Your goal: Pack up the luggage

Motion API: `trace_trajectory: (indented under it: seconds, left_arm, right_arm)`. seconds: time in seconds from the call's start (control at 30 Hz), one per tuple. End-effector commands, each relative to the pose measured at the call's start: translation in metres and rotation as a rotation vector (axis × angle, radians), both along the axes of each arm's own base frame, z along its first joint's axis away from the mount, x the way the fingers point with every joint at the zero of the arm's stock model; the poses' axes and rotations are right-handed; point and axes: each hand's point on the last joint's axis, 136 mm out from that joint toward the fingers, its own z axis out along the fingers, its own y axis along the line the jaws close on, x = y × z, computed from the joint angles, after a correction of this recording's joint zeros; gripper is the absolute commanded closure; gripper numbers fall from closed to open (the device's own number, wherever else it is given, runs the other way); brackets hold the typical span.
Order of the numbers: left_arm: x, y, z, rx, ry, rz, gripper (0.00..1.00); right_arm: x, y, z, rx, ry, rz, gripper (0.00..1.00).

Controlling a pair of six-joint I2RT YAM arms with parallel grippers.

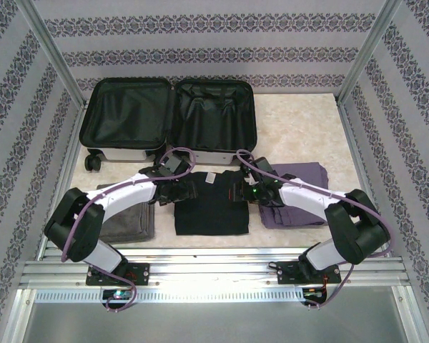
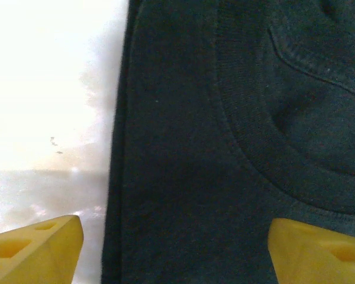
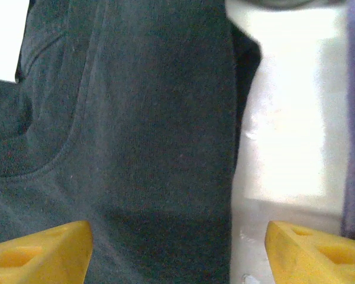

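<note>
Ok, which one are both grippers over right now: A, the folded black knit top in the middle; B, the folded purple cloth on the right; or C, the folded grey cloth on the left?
A: the left gripper and right gripper each straddle a side edge of the folded black knit top, jaws open.

Bare table [image 1: 300, 128] right of open luggage [image 1: 129, 118]

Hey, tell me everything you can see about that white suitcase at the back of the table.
The suitcase is a small white hard-shell clamshell lying fully open and flat at the far side of the table, left of centre. Both halves face up, lined in wrinkled black fabric, and nothing seems packed in them. A black caster wheel shows at its near-left corner. It rests on the table; nothing else seems to touch it.
</note>
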Motion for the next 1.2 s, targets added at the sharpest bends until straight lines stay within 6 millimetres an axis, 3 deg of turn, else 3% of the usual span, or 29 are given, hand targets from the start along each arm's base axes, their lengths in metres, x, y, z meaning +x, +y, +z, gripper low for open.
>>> trace_trajectory:
  seconds: [0.0,0.43,0.63,0.93,1.17]
  left_arm:
    - [-0.001,-0.009,-0.009,-0.04,-0.007,0.007,0.22]
    - [-0.014,-0.011,-0.032,-0.053,0.013,0.003,0.31]
    - [-0.007,-0.021,-0.03,-0.076,-0.025,-0.015,0.41]
    - [-0.002,-0.031,-0.017,-0.111,-0.065,-0.043,0.57]
    - [-0.002,-0.028,-0.01,-0.103,-0.08,-0.044,0.73]
  right_arm:
    - [-0.003,0.003,-0.008,0.006,0.017,-0.018,0.24]
    - [-0.007,0.019,-0.016,0.005,0.034,0.032,0.29]
    - [-0.008,0.028,-0.01,0.03,0.017,0.05,0.35]
    - [-0.007,0.043,0.0,0.058,-0.005,0.079,0.47]
    - [-0.006,0.046,0.0,0.062,-0.004,0.091,0.69]
